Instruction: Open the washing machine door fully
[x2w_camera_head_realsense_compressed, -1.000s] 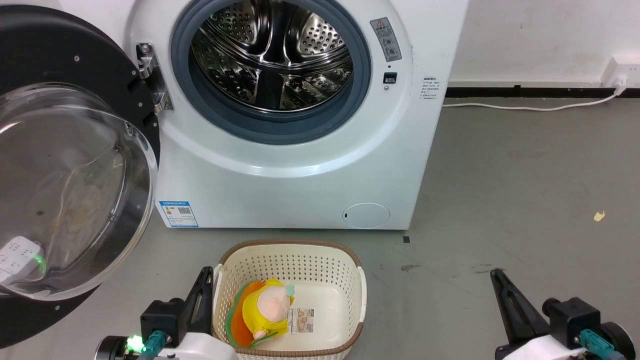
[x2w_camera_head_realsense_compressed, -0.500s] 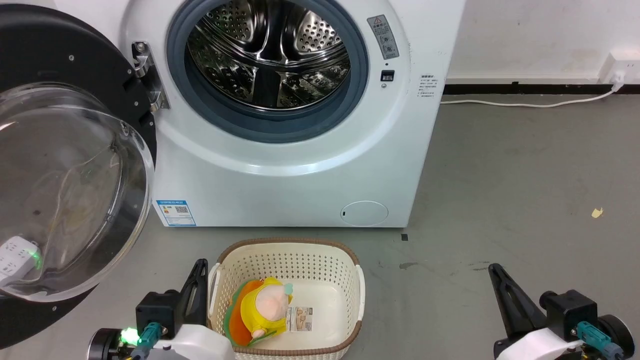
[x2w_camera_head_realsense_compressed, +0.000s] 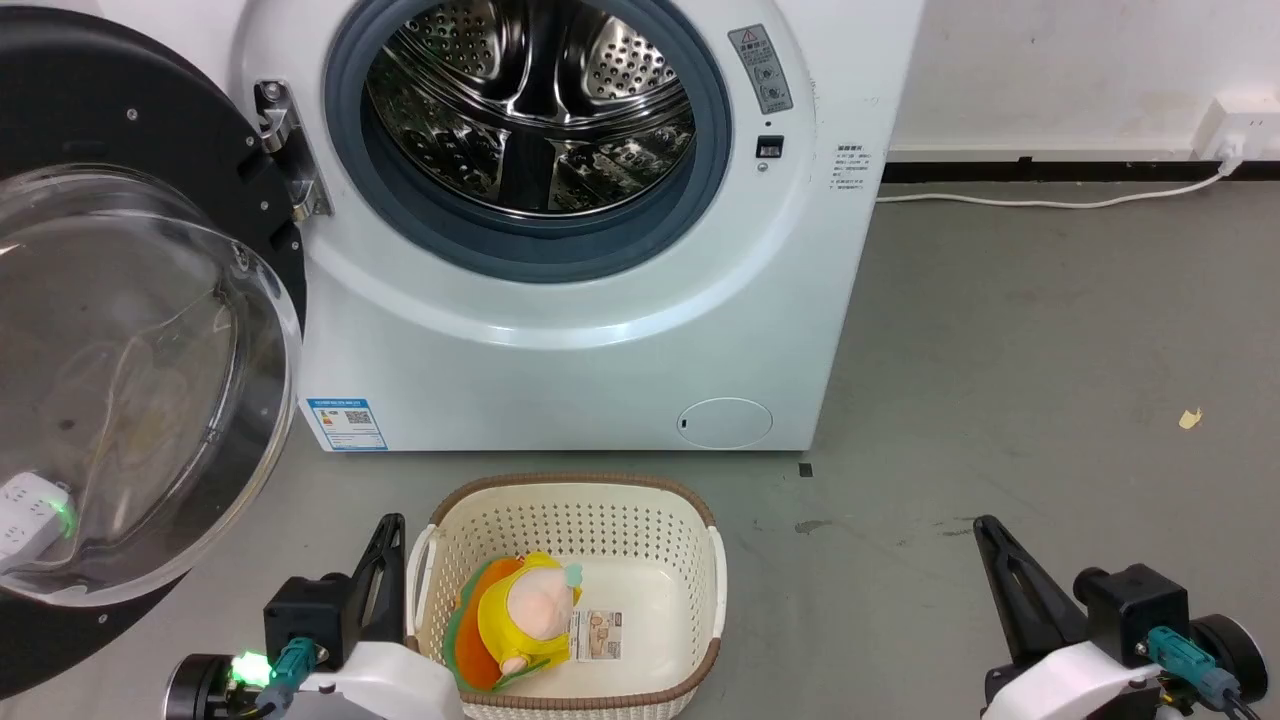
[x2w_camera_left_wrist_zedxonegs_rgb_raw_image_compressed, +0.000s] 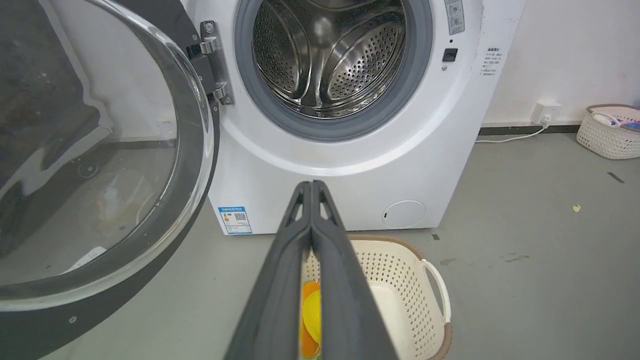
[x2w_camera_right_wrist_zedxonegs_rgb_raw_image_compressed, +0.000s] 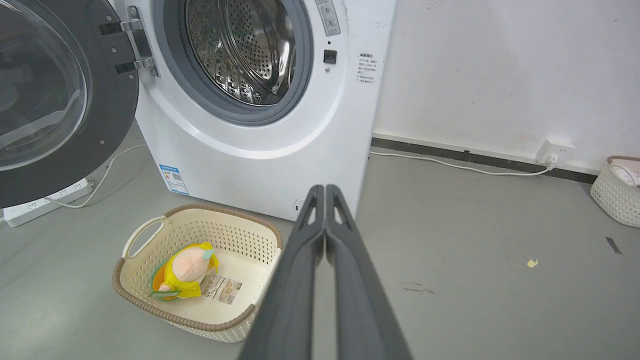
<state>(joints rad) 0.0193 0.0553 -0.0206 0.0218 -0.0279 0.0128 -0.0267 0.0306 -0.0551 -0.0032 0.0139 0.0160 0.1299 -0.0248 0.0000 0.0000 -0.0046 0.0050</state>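
Head looks down; wrists low, facing washing machine (x2w_camera_left_wrist_zedxonegs_rgb_raw_image_compressed: 350, 165)

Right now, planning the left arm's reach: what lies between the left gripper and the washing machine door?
Bare grey floor lies between the left gripper and the washing machine door, seen in the head view.

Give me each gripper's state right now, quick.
Left gripper: closed, fingers pressed together, holding nothing.
Right gripper: closed, fingers pressed together, holding nothing.
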